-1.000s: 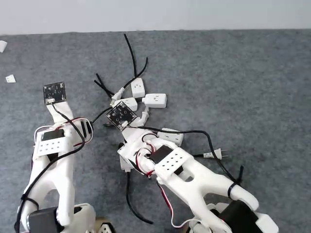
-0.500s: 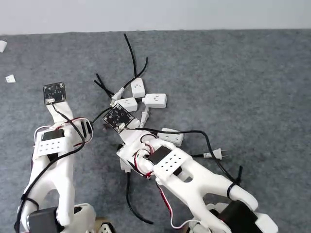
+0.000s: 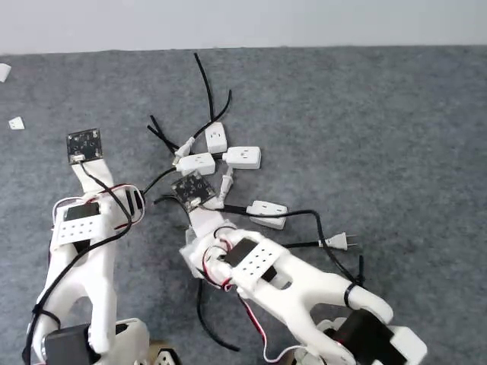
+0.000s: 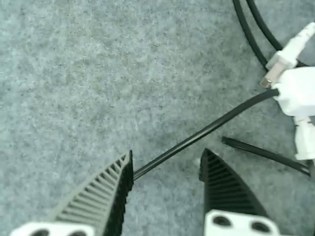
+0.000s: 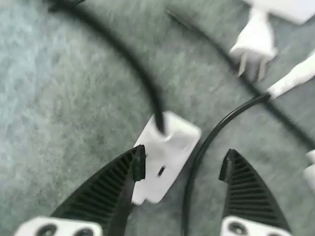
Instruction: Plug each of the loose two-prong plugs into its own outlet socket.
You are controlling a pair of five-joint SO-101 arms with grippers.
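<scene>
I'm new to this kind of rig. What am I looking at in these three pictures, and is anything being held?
Two white robot arms stand side by side at a grey carpeted table: the left arm and the right arm. The high view looks down on both. The other two pictures come from a camera on each arm's wrist, looking past its black two-fingered pincer. On the table lie white outlet sockets on black cords, and several loose two-prong plugs. The left pincer is open over a black cord. The right pincer is open over one outlet socket. Neither holds anything.
</scene>
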